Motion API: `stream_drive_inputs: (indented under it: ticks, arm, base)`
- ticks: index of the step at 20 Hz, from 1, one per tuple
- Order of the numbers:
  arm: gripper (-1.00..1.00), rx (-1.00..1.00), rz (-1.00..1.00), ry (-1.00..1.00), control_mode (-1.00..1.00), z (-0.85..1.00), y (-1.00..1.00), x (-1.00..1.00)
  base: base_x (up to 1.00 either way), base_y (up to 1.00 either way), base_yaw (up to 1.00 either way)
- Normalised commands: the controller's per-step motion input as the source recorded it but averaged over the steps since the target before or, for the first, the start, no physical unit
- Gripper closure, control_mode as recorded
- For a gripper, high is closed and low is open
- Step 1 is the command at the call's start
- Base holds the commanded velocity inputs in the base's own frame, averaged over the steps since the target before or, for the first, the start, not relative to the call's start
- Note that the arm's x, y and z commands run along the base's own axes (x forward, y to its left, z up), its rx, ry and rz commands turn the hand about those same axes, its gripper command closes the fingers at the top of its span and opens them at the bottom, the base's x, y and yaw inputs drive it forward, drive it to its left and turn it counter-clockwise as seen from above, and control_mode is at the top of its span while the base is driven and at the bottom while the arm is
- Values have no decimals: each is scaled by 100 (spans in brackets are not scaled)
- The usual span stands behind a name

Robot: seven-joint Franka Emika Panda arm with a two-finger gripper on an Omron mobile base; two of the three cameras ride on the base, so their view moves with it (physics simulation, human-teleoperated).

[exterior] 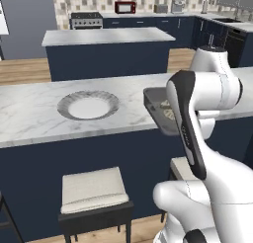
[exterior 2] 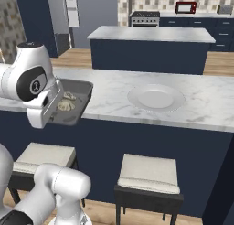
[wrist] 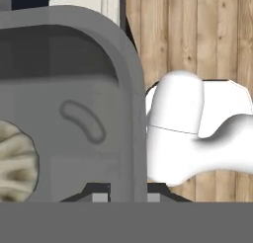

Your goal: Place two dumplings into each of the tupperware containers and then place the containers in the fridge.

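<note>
Gripping the tupperware container (wrist: 74, 113) by its wall, gripper (wrist: 127, 197) apparently pinching; we risk tilting it beyond the counter (exterior: 29, 113) edge, spilling dumplings (exterior 2: 66, 100).

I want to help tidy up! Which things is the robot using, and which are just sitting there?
Using:
tupperware container, its rim pinched in the gripper
dumplings inside it

Just sitting there:
round plate
stools
microwave
</note>
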Motion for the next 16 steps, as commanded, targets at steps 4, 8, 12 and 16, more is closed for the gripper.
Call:
stream_drive_inputs:
  ticks: [4,8,12,16]
  arm:
    - [100,0,0,0,-100,0,0,-7]
    - [100,0,0,0,-100,0,0,-8]
    - [100,0,0,0,100,0,0,-2]
    - [100,0,0,0,100,0,0,0]
  base:
    - [0,0,0]
    - [0,0,0]
    - [-13,-2,0]
    - [-89,-89,-7]
